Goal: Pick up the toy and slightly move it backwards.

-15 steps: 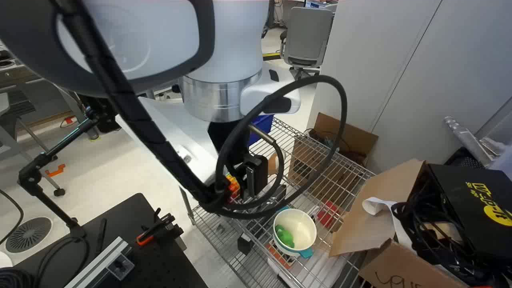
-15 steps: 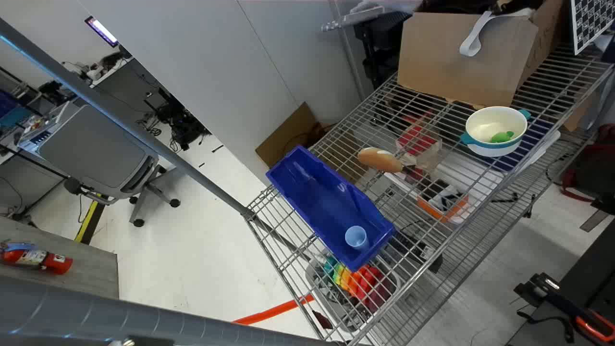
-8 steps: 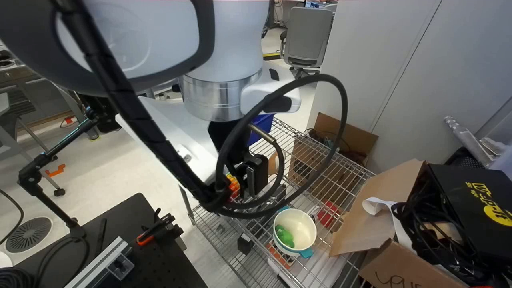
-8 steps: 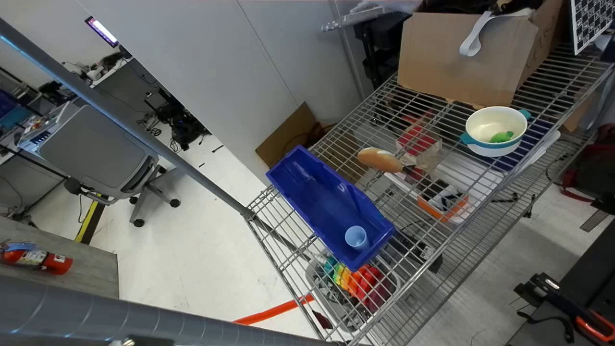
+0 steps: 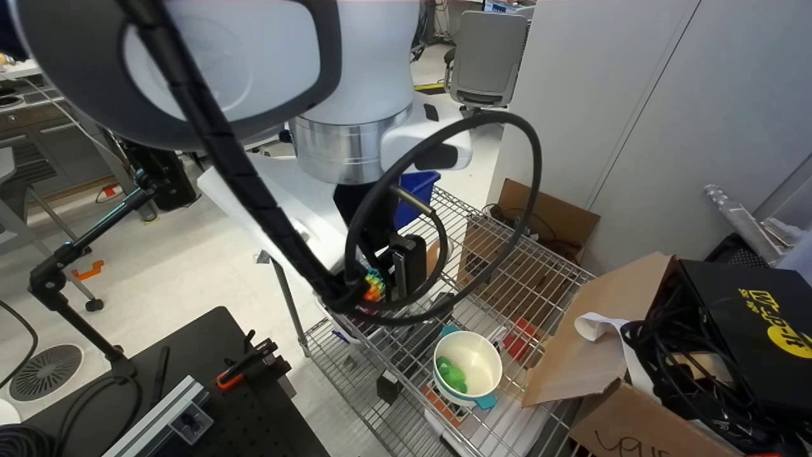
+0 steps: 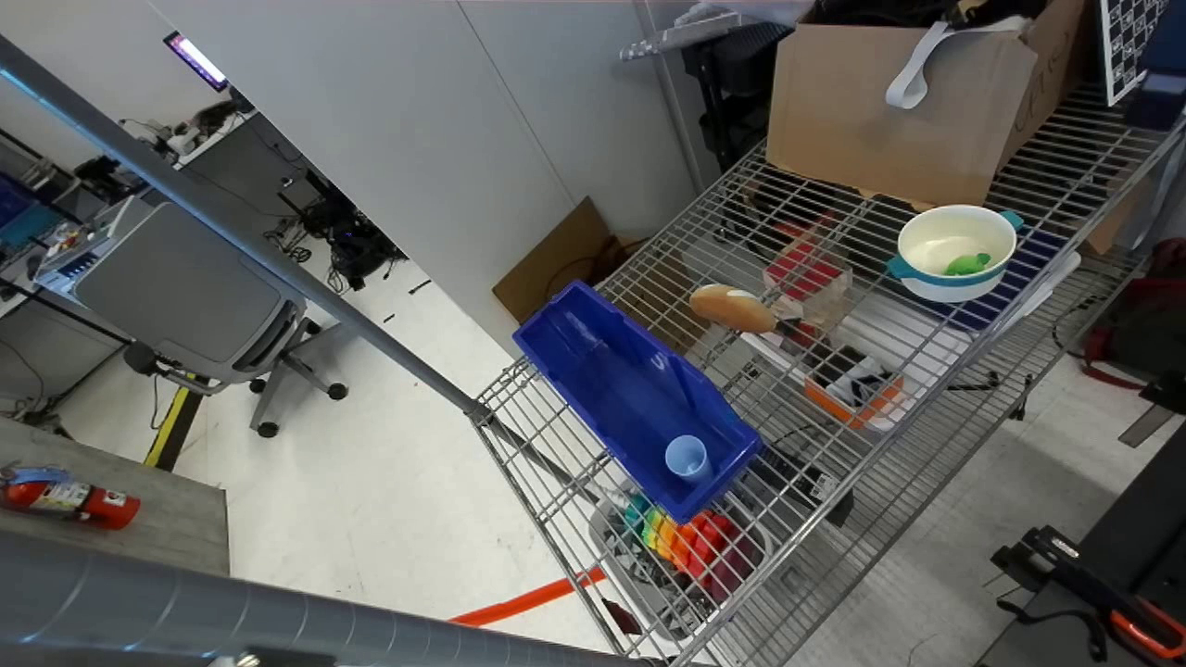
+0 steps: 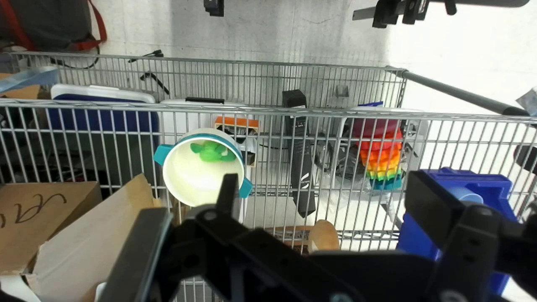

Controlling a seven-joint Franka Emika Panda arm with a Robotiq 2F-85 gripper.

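A multicoloured toy [image 7: 381, 157], ribbed, with red, orange, yellow, green and teal parts, shows in the wrist view through the wire shelf [image 7: 268, 110]. It lies in a grey bin below the shelf, also seen in both exterior views [image 5: 374, 289] [image 6: 684, 545]. My gripper [image 7: 322, 184] is open, its black fingers wide apart with nothing between them. It hovers above the shelf, apart from the toy. In an exterior view the gripper [image 5: 406, 273] is partly hidden by the black cable loop. The gripper is out of view in the remaining exterior view.
A white bowl [image 6: 936, 243] with a green figure [image 6: 968, 264] inside stands on the shelf. A blue bin [image 6: 639, 389] holds a light blue cup [image 6: 687, 456]. A bread-like tan object [image 6: 732, 308] lies between them. Cardboard boxes [image 6: 908, 120] and a rack post [image 6: 371, 338] border the shelf.
The arm and gripper have shifted slightly sideways in an exterior view, showing more of the blue bin. A dark blue shape has entered at the top right edge elsewhere. The shelf objects have not moved.
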